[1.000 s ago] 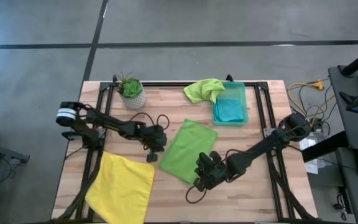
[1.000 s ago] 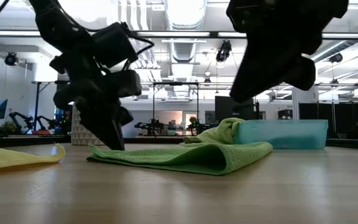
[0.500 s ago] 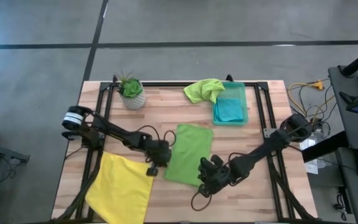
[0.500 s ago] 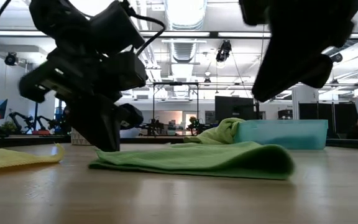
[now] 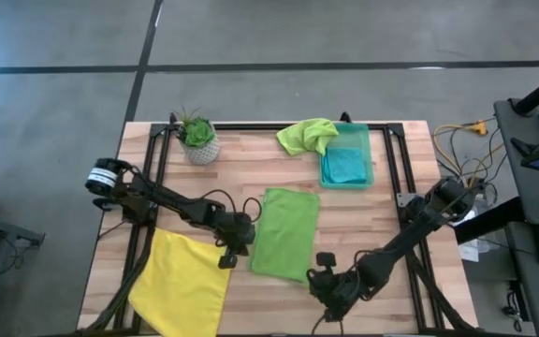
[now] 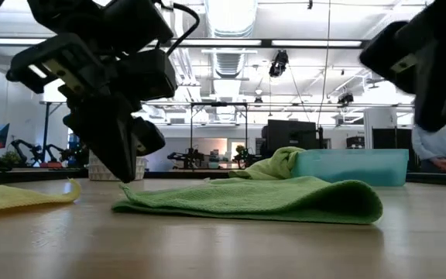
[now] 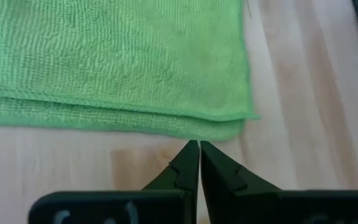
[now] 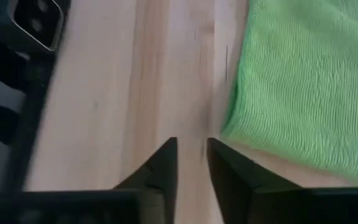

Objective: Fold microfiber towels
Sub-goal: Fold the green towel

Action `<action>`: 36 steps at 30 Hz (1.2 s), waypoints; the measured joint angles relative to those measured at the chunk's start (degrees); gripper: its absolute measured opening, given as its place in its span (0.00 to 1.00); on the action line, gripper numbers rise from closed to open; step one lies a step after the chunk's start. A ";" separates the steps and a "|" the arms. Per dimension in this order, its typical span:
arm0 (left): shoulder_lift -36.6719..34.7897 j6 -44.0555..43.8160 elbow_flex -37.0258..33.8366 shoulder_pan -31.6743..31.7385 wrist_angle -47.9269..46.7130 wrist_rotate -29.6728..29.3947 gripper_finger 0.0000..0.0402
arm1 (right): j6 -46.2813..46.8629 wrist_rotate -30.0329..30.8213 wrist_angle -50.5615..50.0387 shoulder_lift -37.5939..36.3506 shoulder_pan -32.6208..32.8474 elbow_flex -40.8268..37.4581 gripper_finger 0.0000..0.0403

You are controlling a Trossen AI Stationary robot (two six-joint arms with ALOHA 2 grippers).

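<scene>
A folded lime green towel lies flat at the table's middle, two layers showing at its edge. My left gripper is shut, its tips just short of that edge by a corner. My right gripper hovers over bare wood beside the towel's near right corner, fingers a little open with nothing between them. A yellow towel lies spread at the near left. A second lime green towel lies crumpled against the bin, which holds a teal towel.
A potted plant stands at the far left. Black frame rails run along the table's left and right sides. Bare wood shows between the folded towel and the bin. People move in the room beyond the table.
My right gripper has drawn off the green towel's near corner toward the table's near edge, rolling as it went. My left gripper has shifted toward the near edge beside the towel. The towel has swung from a slant to nearly square with the table, its near end coming nearer.
</scene>
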 joint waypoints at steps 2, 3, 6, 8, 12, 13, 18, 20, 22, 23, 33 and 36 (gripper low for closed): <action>-0.06 -1.82 -0.14 -0.18 0.36 -0.09 0.00 | -3.52 0.23 0.91 1.33 -0.17 0.00 0.28; -0.06 -2.60 -0.28 -0.30 0.30 -0.20 0.00 | -5.28 0.56 1.42 1.99 -0.27 0.00 0.33; -0.06 -4.07 -0.39 -0.66 0.27 -0.51 0.00 | -11.05 4.50 0.86 3.46 -0.27 -0.02 0.45; -0.08 -5.00 -0.39 -0.90 0.33 -0.65 0.00 | -14.51 7.53 0.70 3.94 -0.25 -0.02 0.52; -0.10 -5.61 -0.39 -1.50 0.33 -0.66 0.00 | -20.13 8.87 0.71 5.33 -0.33 -0.11 0.60; -0.10 -5.63 -0.39 -1.58 0.35 -0.70 0.00 | -21.33 8.89 0.82 5.78 -0.48 -0.11 0.61; -0.13 -5.78 -0.39 -1.64 0.43 -0.95 0.00 | -25.70 9.31 1.40 8.53 -0.73 0.11 0.60; -0.13 -5.90 -0.39 -1.64 0.42 -1.02 0.00 | -26.95 9.45 1.70 9.27 -0.82 0.20 0.59; -0.13 -6.77 -0.39 -1.64 0.45 -1.17 0.00 | -27.60 9.47 1.70 9.69 -0.89 0.56 0.57; -0.13 -7.07 -0.39 -1.62 0.45 -1.31 0.00 | -28.02 9.55 1.75 9.71 -0.89 0.60 0.56; -0.17 -7.09 -0.33 -2.10 0.50 -3.60 0.00 | -28.65 8.68 2.38 9.72 -2.02 0.20 0.39; -0.19 -7.08 -0.33 -2.10 0.52 -3.56 0.00 | -28.69 8.06 3.08 9.80 -2.77 0.11 0.33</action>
